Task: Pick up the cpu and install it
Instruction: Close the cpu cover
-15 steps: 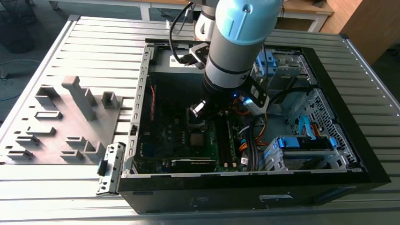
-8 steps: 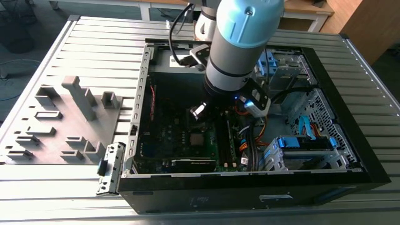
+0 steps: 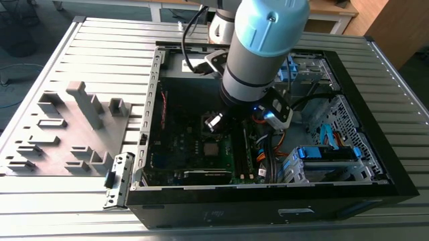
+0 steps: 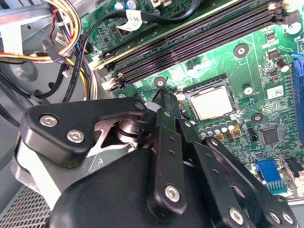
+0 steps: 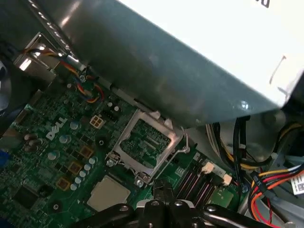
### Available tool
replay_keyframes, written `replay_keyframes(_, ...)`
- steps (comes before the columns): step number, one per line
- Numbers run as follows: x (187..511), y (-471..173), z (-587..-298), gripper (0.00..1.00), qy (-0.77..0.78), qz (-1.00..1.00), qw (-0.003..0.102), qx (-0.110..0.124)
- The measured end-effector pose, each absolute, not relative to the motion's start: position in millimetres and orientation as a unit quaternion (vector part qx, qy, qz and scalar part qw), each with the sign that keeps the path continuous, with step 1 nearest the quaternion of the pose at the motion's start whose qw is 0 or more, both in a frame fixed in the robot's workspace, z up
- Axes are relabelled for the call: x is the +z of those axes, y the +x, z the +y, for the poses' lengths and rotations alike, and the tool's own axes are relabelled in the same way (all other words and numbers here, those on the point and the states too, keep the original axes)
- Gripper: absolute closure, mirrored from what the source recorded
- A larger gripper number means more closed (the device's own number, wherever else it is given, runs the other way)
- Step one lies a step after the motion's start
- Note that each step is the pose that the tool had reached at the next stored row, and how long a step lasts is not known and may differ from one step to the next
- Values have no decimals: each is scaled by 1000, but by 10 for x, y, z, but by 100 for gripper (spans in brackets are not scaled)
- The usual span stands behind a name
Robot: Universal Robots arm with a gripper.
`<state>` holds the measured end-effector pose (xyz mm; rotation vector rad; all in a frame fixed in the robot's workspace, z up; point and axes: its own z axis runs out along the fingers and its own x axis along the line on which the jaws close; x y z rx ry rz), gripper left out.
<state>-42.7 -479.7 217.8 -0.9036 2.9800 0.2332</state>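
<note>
— Claw [image 4: 163,98] closed on nothing, near the cpu [image 4: 211,103]?
— Yes. Cpu lies flat in its socket on the green board [image 5: 47,156]. Bracket [image 5: 142,142] stands open beside it. Placing looks done; clamping needs that bracket lowered squarely.

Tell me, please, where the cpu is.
In both wrist views the cpu lies on the motherboard, beside the raised bracket, just ahead of the gripper.

One cpu [image 4: 209,102], one raised socket bracket [image 5: 142,142], one open computer case [image 3: 234,208], one robot arm [image 3: 261,50] with one tool [image 5: 162,186], one grey moulded fixture [image 3: 67,130] on the surface [image 3: 100,50]
</note>
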Motion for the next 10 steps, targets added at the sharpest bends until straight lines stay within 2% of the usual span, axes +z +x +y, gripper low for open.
replay_keyframes(10, 2173, -421, -4743, 89, -289, 954, 11, 80)
